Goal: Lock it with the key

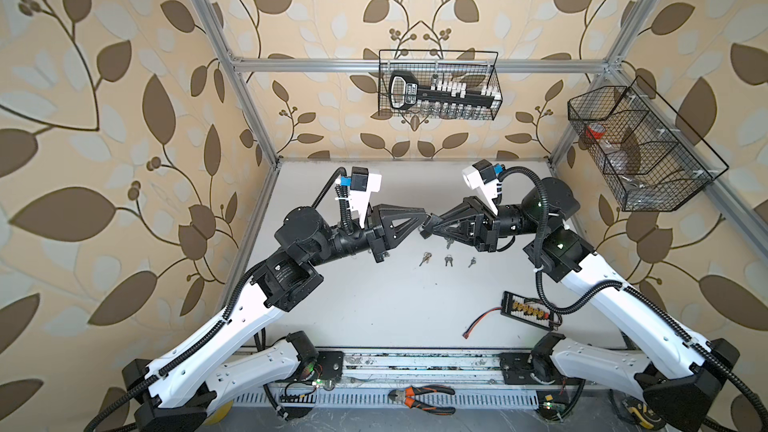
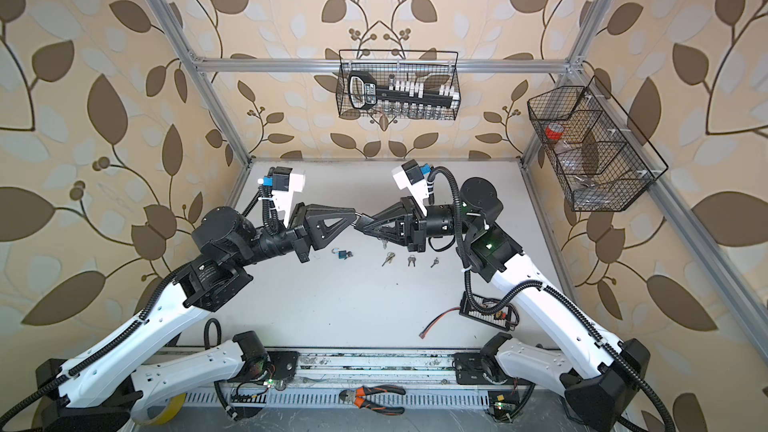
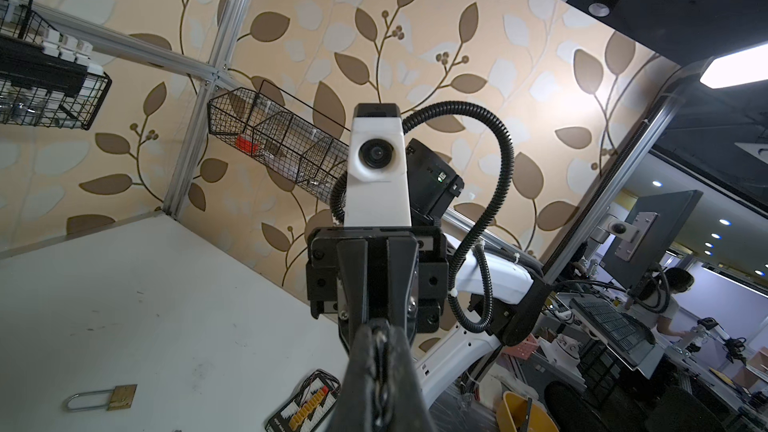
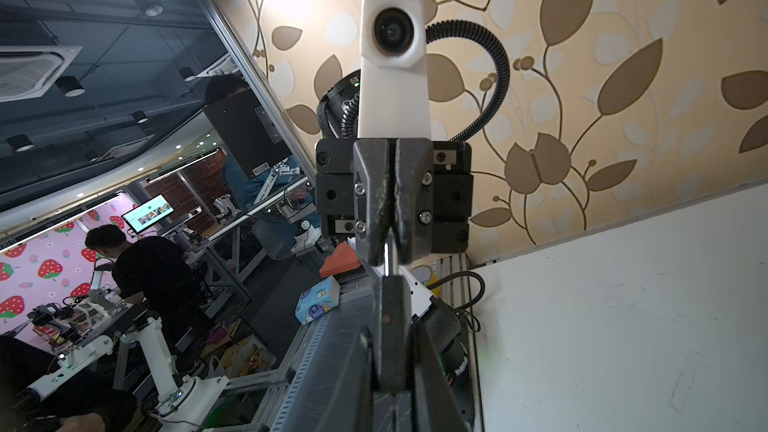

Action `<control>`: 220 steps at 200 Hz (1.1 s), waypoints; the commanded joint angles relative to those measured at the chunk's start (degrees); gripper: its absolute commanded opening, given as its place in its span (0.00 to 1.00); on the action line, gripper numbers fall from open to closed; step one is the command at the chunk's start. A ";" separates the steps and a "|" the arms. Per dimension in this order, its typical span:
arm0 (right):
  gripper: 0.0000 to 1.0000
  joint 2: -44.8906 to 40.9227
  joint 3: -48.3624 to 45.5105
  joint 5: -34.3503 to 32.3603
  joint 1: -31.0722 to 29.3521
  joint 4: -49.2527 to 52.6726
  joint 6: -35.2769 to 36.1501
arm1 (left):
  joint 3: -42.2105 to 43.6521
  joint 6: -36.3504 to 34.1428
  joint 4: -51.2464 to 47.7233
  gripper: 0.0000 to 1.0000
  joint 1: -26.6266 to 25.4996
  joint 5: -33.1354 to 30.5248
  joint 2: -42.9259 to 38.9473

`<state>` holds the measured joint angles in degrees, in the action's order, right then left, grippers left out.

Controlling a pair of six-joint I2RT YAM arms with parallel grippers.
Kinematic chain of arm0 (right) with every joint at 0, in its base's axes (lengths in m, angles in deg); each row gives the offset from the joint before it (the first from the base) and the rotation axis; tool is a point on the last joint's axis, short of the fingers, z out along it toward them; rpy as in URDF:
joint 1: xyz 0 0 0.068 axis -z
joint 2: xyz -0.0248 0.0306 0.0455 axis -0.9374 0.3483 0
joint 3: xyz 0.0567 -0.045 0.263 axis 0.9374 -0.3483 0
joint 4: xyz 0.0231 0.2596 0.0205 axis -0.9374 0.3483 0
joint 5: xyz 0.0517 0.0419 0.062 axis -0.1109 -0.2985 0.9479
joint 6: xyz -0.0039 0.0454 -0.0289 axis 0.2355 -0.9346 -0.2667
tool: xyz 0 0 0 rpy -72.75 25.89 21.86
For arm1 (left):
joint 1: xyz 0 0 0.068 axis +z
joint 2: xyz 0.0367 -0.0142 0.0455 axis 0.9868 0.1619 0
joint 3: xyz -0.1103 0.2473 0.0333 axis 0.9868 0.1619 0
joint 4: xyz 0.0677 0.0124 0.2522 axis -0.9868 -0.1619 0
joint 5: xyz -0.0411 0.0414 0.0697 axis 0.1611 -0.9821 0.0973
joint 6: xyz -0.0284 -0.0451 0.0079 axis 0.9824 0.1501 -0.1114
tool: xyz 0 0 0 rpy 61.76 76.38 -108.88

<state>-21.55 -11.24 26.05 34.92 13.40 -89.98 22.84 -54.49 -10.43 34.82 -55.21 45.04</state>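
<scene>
- Two grippers are met over the table (image 1: pixel 374 305), edges well clear.
- Left gripper (image 1: pixel 424 218) is clamped on the key (image 4: pixel 386 257); right gripper (image 1: pixel 434 224) hold cannot be told.
- Four key bunches (image 1: pixel 448 260), one blue padlock (image 2: pixel 343 254), one brass padlock (image 3: pixel 112 397) are counted.

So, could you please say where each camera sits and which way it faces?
Top views: overhead, looking down at the white table; both arms, black left tool facing black right tool.
Left wrist: on that arm, facing the right tool; own tool shows.
Right wrist: mirrored, facing the left tool pinching a silver key; own tool shows.
Shared: each wrist view shows the other's white camera housing.
</scene>
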 commanded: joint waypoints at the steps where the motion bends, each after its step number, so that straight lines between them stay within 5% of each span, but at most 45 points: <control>1: 0.00 -0.15 3.38 -7.48 -1.42 -1.66 5.52 | 2.39 -2.36 -13.15 0.00 -3.36 0.11 2.68; 8: 0.00 -0.93 3.06 -8.78 -1.39 1.62 8.75 | 1.47 -3.15 -14.88 0.00 -3.12 -2.46 1.47; 54: 0.51 -7.98 -3.10 -21.36 -1.49 14.50 23.14 | -4.97 -6.05 -23.13 0.00 -2.67 -11.59 -1.46; 78: 0.64 -12.20 -7.42 -31.01 -1.50 16.54 27.28 | -7.22 -6.49 -28.17 0.00 -2.67 -17.04 -1.14; 134: 0.73 -16.58 -16.25 -48.75 -1.50 14.70 30.17 | -8.46 -5.14 -31.54 0.00 -2.57 -25.42 -1.09; 220: 0.74 -17.38 -27.21 -42.67 -3.30 0.24 29.41 | -5.27 3.05 -28.66 0.00 -2.48 -29.96 -2.26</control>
<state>-38.65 -36.29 -18.87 33.34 20.68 -60.51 16.87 -55.04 -43.31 32.28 -82.51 44.82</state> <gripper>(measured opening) 0.738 0.050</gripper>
